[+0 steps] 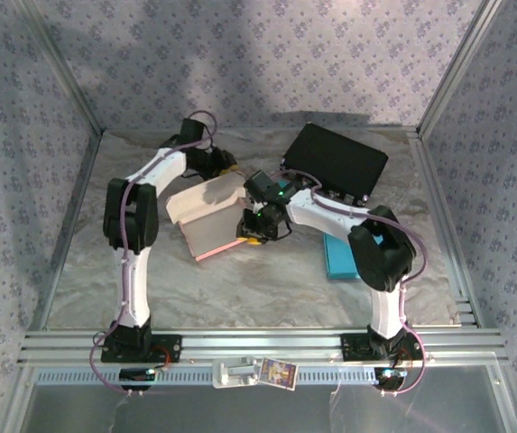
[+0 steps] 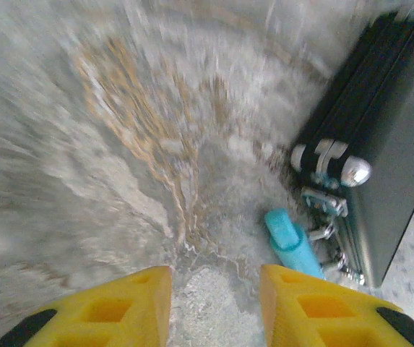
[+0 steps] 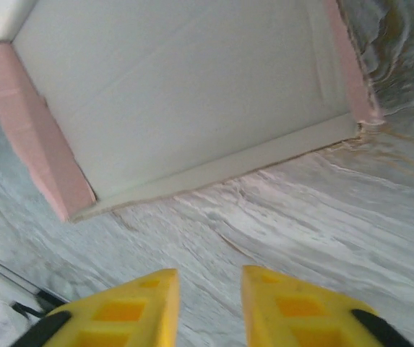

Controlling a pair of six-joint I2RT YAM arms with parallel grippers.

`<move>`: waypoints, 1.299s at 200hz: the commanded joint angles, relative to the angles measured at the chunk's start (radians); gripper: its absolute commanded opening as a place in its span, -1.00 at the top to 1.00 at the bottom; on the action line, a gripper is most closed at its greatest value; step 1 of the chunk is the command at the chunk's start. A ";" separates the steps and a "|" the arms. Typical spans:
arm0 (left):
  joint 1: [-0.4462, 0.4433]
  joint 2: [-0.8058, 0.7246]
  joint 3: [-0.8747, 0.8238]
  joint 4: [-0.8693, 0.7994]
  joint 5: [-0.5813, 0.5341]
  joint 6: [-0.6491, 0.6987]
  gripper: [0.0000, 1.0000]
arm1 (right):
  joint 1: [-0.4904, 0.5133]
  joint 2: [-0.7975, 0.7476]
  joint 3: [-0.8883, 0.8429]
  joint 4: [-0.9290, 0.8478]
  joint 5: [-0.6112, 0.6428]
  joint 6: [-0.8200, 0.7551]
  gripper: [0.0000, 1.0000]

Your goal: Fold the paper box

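Right gripper (image 3: 210,278): hovering spread, empty, facing paper box (image 3: 192,94) at 12 o'clock. Left gripper (image 2: 214,275): hanging spread, empty, black case (image 2: 394,130) at 2 o'clock.

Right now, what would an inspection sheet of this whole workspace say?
Surface: table with a grey marble-patterned top.
Job's things: paper box, white with pink edges, partly folded, lying between the two arms.
Clutter: black case at the back right; blue flat item beside the right arm.
Claws: left claw open, holding nothing; right claw open, holding nothing, pointing at the box.
Cables: purple cables run along both arms.
Surroundings: floral-patterned walls; metal rail along the near edge.
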 commanded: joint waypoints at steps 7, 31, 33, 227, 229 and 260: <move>0.011 -0.152 0.035 -0.112 -0.216 0.075 0.21 | -0.048 -0.096 0.039 -0.119 0.094 -0.288 0.23; 0.028 -0.291 0.011 -0.188 -0.414 0.109 0.17 | -0.117 -0.104 0.133 -0.179 0.089 -0.484 0.07; 0.028 -0.304 0.004 -0.194 -0.428 0.113 0.17 | -0.123 -0.102 0.144 -0.185 0.090 -0.502 0.06; 0.093 -0.824 -0.677 -0.329 -0.460 0.487 -0.10 | -0.171 0.357 0.746 -0.269 0.059 -0.928 -0.18; 0.094 -0.821 -0.674 -0.326 -0.458 0.488 -0.10 | -0.172 0.360 0.752 -0.270 0.058 -0.927 -0.17; 0.106 -0.766 -0.645 -0.305 -0.433 0.522 -0.04 | -0.171 0.398 0.815 -0.284 0.039 -0.917 -0.03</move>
